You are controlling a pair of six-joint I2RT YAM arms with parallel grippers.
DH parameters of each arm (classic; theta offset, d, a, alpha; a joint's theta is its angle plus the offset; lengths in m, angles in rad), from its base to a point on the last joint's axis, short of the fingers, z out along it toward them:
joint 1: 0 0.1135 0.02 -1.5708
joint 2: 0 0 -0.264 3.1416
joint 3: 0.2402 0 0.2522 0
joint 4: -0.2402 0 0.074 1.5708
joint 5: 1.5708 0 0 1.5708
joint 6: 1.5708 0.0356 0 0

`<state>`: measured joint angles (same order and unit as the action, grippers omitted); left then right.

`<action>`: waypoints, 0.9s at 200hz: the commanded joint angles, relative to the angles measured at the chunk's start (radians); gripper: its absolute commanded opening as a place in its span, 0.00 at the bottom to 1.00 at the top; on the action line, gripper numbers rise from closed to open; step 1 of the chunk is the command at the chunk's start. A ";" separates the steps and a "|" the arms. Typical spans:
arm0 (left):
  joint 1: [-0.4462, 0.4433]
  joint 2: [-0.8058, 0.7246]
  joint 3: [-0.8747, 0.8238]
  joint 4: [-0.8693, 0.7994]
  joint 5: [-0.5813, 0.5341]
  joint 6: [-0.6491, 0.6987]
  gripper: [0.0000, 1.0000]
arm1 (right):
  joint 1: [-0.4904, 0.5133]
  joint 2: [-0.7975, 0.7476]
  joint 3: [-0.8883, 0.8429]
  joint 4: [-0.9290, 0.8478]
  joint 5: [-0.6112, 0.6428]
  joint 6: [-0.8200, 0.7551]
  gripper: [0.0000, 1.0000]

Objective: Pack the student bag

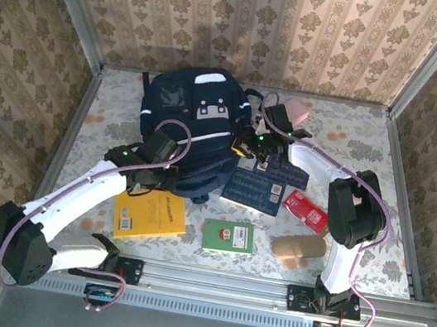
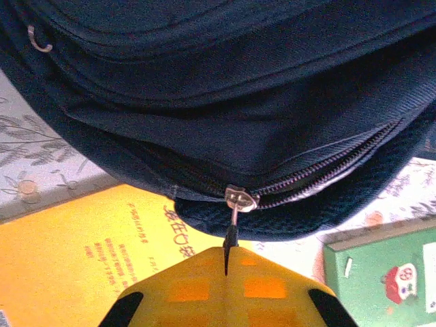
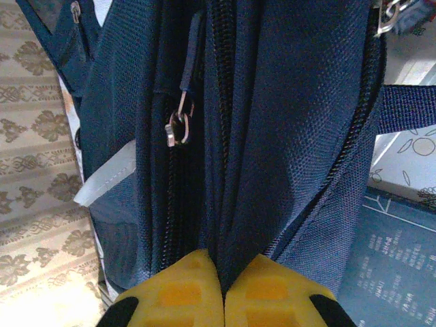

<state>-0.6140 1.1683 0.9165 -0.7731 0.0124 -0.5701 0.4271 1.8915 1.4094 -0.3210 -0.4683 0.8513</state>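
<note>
Here, student bag (image 1: pixel 188 117) btwn L tool (image 2: pixel 225 257), R tool (image 3: pixel 222 274), both gripping

Patterned table (image 1: pixel 375 131) beneath bag (image 1: pixel 193 117), books (image 1: pixel 149 215)

1. A robot test booth dressed up as a home: bare metal frame posts (image 1: pixel 71 0) hold damask-papered wall panels (image 1: pixel 251 18).
2. Floral cloth (image 1: pixel 105 115) covers the table; the left arm (image 1: pixel 77 197) and right arm (image 1: pixel 336 271) are bolted to a metal rail (image 1: pixel 215 282).
</note>
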 commanded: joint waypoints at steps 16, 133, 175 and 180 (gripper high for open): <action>0.007 0.005 0.052 0.066 0.184 0.009 0.00 | -0.026 -0.018 0.084 -0.072 0.074 -0.073 0.42; -0.065 0.050 0.048 0.130 0.123 -0.005 0.00 | 0.047 -0.348 -0.245 -0.019 0.147 0.195 0.52; -0.090 0.112 0.069 0.026 0.014 -0.049 0.48 | 0.165 -0.272 -0.166 -0.104 0.255 0.280 0.46; -0.096 0.123 0.071 0.023 0.009 -0.057 0.51 | 0.167 -0.272 -0.171 -0.095 0.261 0.287 0.46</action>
<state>-0.6853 1.2411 0.9688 -0.6559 0.1131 -0.5888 0.5449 1.5887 1.1950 -0.3939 -0.2790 1.0435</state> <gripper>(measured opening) 0.431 0.466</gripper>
